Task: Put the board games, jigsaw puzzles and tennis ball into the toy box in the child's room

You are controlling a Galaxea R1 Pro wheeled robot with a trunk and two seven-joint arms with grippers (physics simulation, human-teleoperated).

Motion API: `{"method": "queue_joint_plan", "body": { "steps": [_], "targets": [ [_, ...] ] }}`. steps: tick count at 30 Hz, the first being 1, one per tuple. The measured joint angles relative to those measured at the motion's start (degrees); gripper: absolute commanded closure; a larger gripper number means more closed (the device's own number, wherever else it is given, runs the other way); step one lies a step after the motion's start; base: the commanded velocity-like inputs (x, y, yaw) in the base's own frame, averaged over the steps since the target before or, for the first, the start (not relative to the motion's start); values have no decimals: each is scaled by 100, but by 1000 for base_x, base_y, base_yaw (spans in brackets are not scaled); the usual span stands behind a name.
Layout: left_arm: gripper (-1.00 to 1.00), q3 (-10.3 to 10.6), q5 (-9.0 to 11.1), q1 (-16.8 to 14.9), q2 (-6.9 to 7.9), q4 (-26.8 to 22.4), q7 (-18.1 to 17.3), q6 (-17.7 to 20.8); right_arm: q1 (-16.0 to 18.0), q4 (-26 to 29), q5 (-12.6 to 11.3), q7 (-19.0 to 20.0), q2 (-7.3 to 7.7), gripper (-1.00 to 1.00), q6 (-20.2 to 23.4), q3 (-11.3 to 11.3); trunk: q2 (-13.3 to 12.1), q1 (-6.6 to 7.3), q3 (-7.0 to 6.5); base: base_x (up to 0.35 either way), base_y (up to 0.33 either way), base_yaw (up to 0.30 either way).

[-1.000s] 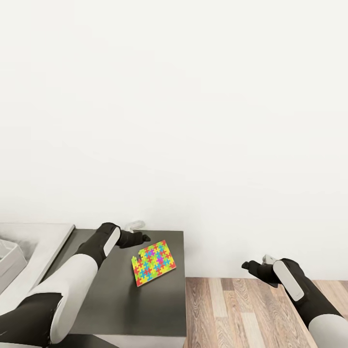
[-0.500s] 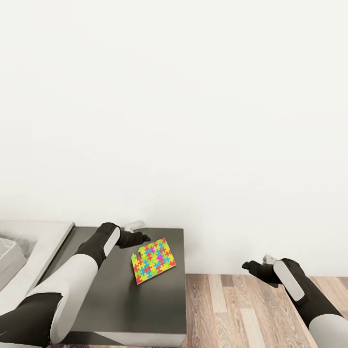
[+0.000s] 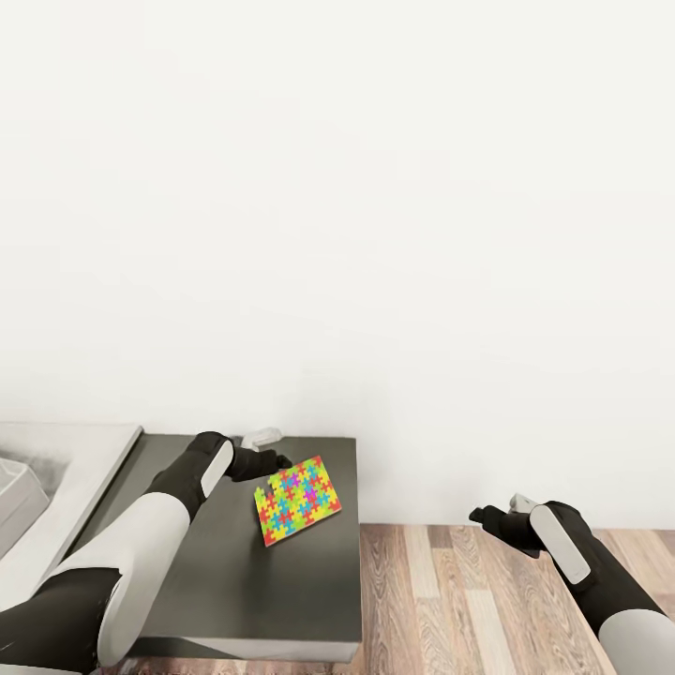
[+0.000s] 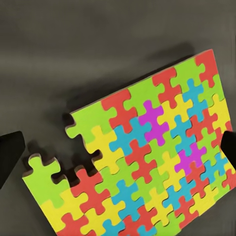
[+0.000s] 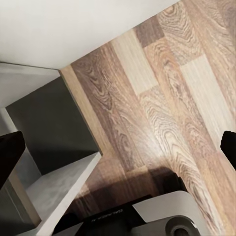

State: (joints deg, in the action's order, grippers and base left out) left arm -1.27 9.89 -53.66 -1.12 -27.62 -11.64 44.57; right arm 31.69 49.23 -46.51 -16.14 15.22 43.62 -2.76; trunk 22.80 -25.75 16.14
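One jigsaw puzzle (image 3: 298, 502), a thin board of yellow, red, blue, green and pink pieces, lies on a dark grey top (image 3: 234, 581). In the left wrist view the jigsaw puzzle (image 4: 147, 157) has a gap beside a green piece at one corner. My left gripper (image 3: 277, 461) hovers at the puzzle's far left corner, open (image 4: 118, 152), with its fingertips (image 4: 7, 157) spread wide to either side. A corner of the pale grey toy box (image 3: 11, 497) shows at the far left, on the pale table (image 3: 75, 464). My right gripper (image 3: 480, 515) is open over the floor (image 5: 118, 147), empty.
The dark grey top stands against the white wall (image 3: 375, 234), right beside the pale table. Brown wood-plank floor (image 3: 469, 600) lies to its right. In the right wrist view the robot's base (image 5: 147, 216) shows below the gripper.
The whole picture has shifted: the dark top, puzzle and floor sit slightly higher in the head view. Both arms hold the same pose, and the puzzle now lies a little closer to my left gripper.
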Motion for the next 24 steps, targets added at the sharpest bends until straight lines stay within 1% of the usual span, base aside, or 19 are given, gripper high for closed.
{"method": "queue_joint_plan", "body": {
  "steps": [10, 17, 20, 24],
  "targets": [
    [-100, 7, 1, 0, -6, -1, 0, 0, 0, 8, 0, 0, 0, -100, 0, -2, 0, 0, 91, 0, 0, 0],
    [-100, 22, -2, 0, -17, -1, -3, 0, 0, 11, 1, 0, 4, -100, 0, -8, 1, 0, 110, 0, -10, 0],
    [-100, 23, -1, 0, -17, -1, -2, 0, 0, 15, 0, 0, 7, -100, 0, -9, 0, 0, 111, 0, -95, 0],
    [-100, 24, 3, 0, -21, 0, -3, -1, 0, 19, 0, -2, 5, -100, 2, -7, 1, 0, 112, 0, -217, 0]
  ]
}}
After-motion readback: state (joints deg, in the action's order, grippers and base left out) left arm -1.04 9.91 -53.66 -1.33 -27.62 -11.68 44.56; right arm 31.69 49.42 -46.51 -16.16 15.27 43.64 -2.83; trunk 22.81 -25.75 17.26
